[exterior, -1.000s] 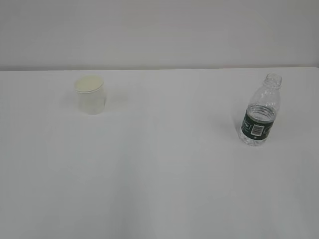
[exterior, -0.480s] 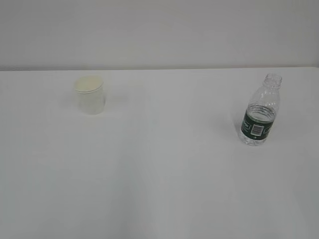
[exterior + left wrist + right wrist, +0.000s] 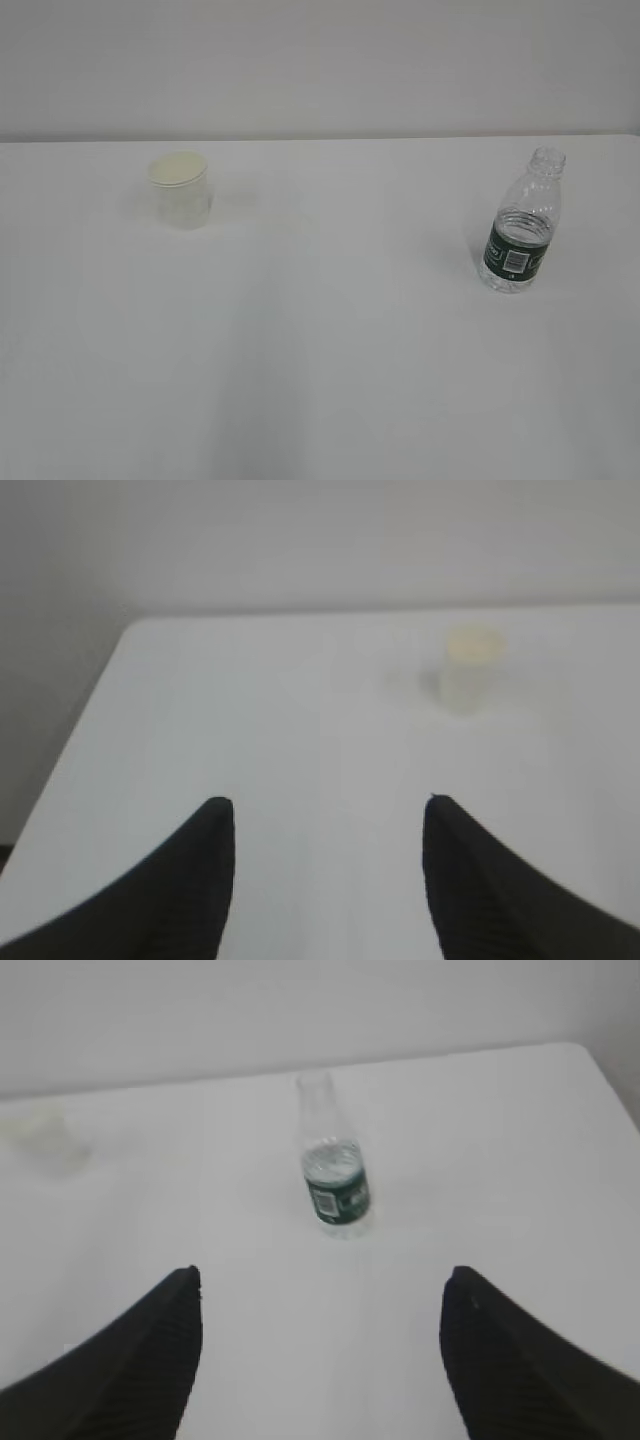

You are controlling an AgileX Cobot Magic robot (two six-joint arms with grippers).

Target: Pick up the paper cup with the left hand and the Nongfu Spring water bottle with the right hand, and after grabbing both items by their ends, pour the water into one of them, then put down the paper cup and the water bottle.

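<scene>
The off-white paper cup (image 3: 180, 189) stands upright at the back left of the white table (image 3: 320, 350); the left wrist view shows the cup (image 3: 470, 670) blurred, far ahead and to the right. My left gripper (image 3: 328, 802) is open and empty. The clear Nongfu Spring water bottle (image 3: 522, 224) with its dark green label stands upright and capless on the right. In the right wrist view the bottle (image 3: 332, 1163) is ahead of my open, empty right gripper (image 3: 320, 1272), well apart from it. Neither arm shows in the exterior view. Whether water is inside the bottle I cannot tell.
A plain light wall (image 3: 320, 60) runs behind the table's far edge. The table's left edge (image 3: 70, 760) lies near the left gripper, and its right corner (image 3: 600, 1070) shows in the right wrist view.
</scene>
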